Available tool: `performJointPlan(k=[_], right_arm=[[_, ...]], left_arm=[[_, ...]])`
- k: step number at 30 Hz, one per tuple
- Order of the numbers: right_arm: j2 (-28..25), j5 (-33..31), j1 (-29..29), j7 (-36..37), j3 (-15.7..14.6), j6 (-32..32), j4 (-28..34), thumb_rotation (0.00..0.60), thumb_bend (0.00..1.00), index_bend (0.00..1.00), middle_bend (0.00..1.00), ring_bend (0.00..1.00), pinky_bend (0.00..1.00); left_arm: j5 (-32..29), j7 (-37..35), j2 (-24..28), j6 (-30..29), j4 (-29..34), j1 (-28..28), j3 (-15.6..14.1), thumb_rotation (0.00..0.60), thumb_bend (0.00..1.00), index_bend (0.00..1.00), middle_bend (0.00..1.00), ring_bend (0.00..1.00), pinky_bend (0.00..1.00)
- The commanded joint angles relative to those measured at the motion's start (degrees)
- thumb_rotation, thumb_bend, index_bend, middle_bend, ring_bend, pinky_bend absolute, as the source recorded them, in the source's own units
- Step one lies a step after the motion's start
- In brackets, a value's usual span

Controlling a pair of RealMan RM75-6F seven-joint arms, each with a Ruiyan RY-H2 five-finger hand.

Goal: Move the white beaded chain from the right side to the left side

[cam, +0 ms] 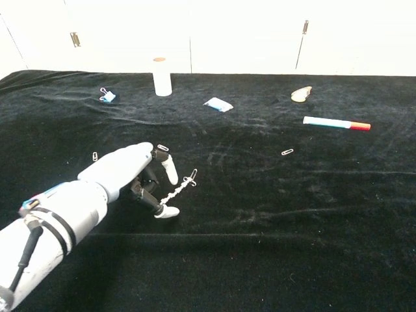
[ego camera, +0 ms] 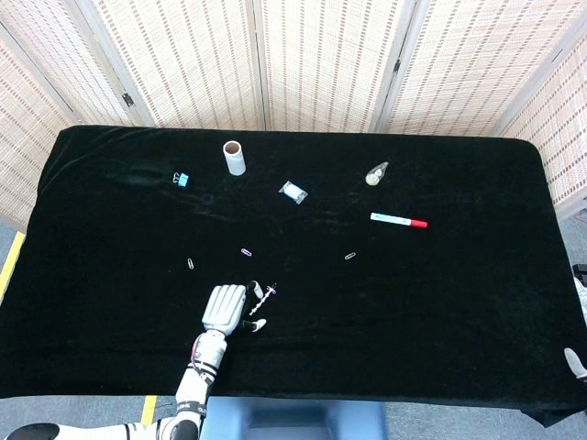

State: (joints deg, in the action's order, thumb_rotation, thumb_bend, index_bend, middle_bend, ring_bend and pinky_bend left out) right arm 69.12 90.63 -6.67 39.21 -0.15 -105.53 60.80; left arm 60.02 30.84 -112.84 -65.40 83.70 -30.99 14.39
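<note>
Around chain [cam: 177, 190], seemingly: fingers [cam: 170, 173].

left hand [cam: 133, 174]: smooth light-grey shell over the back, dark black finger segments underneath, white rounded fingertips [cam: 170, 175]. Wrist is a white cylinder with black bands around it; small blue and red marks near the cuff. Thin black cable runs along the forearm in chest view. Head view shows the same grey hand [ego camera: 226, 309] with ribbed finger backs, and black-and-white ringed wrist below. right hand [ego camera: 574, 362]: only a pale grey sliver at frame edge.
</note>
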Motion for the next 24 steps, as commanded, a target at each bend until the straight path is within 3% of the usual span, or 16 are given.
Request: performJointPlan(k=[1,24], right_arm=[[-0.1,-0.1,-0.2,0.5,0.2,0.4,-0.3,0.6,0.34,0.06,0.0,0.0,0.0],[-0.3,-0.1,-0.5,1.1,1.3,2.5,-0.6,0.6,0.34,0.06,0.0,0.0,0.0]], left_arm=[[-0.2,-0.6,-0.6,0.3,-1.3,-0.8,0.5,0.6,0.19,0.46,0.97,1.0,1.0],[1.8,-0.8,-0.2,-3.4,-9.1,-1.8,-0.4,0.6,0.2,0.45,0.97,1.0,1.0]])
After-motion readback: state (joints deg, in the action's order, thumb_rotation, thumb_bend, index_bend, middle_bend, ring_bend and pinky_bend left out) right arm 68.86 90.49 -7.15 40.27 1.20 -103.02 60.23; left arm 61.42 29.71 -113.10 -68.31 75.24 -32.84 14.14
